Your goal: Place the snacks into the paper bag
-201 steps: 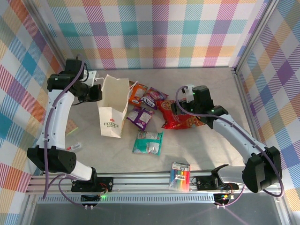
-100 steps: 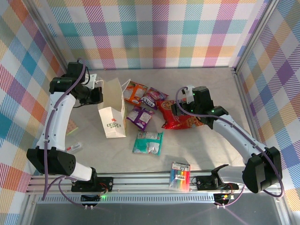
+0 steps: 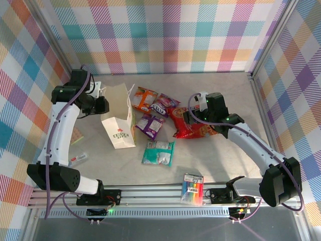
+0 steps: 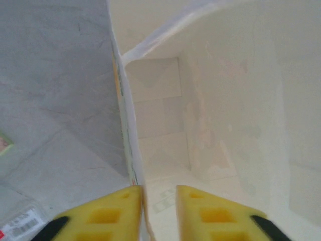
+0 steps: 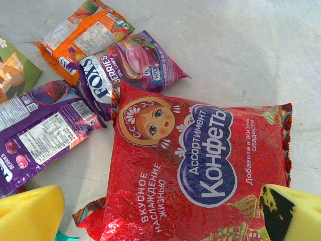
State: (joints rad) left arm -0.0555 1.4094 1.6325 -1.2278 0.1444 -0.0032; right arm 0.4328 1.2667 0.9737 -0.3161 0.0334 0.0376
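Paper bag (image 3: 119, 123) stands on its base left of centre on the table (image 3: 225, 90), mouth open toward the overhead camera. Task progress is judged nil: all five snacks lie outside it. The orange packet (image 3: 145, 99), pink-purple packet (image 3: 164, 105) and small purple packet (image 3: 149, 124) cluster just beside the bag's right wall, the teal packet (image 3: 158, 152) lies nearer the bases, and the large red packet (image 3: 195, 128) is furthest right. The left gripper (image 4: 158, 201) sits astride the bag's left wall at the rim, jaws narrowly parted with a gap visible beside the paper, so not clamping. The right gripper (image 5: 160, 216) hovers over the red packet, jaws spread wide, grasping nothing. The left wrist view confirms a bare bag interior, which the overhead view cannot settle. The right wrist view gives the red packet's printed doll face and its corner overlapping the pink-purple packet. A rainbow marker pack (image 3: 192, 189) lies near the rail.
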